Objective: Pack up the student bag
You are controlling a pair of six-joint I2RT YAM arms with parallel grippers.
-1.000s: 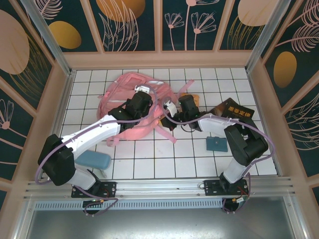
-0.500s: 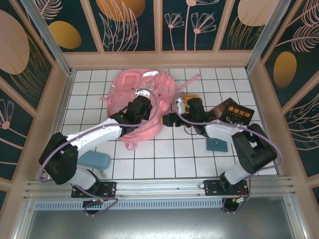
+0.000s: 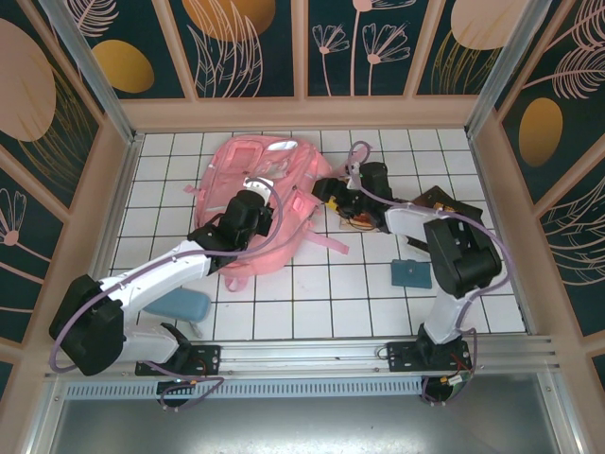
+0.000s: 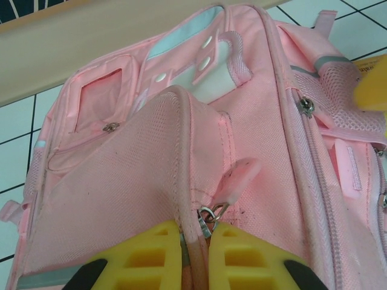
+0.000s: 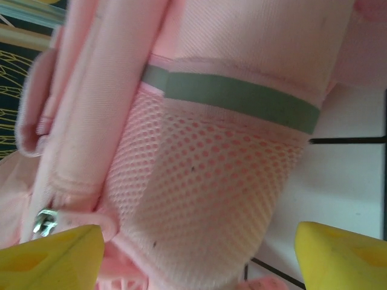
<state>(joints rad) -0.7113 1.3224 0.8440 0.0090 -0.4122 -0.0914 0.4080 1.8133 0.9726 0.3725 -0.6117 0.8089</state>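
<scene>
The student bag (image 3: 269, 170), big and pink, lies flat at the back middle of the tiled floor. My left gripper (image 3: 253, 200) rests on top of it. In the left wrist view that left gripper (image 4: 196, 244) is shut on a piped seam of the student bag (image 4: 254, 121), right by a zip slider with a pink pull tab (image 4: 242, 175). My right gripper (image 3: 326, 189) is at the bag's right side. Its yellow fingers (image 5: 48, 257) stand wide open, with the bag's mesh side pocket (image 5: 205, 181) loose between them under a grey stripe (image 5: 242, 96).
A blue case (image 3: 177, 305) lies near the left arm's base. A small teal pad (image 3: 412, 274) sits right of centre, and a black book (image 3: 444, 203) lies under the right arm. Something orange (image 3: 359, 219) lies below the right wrist. Wooden walls close in the tiles.
The right gripper has opened, let go of the bag and moved toward the back. The bag has barely moved and lies flatter. The left gripper stayed in place, still shut.
</scene>
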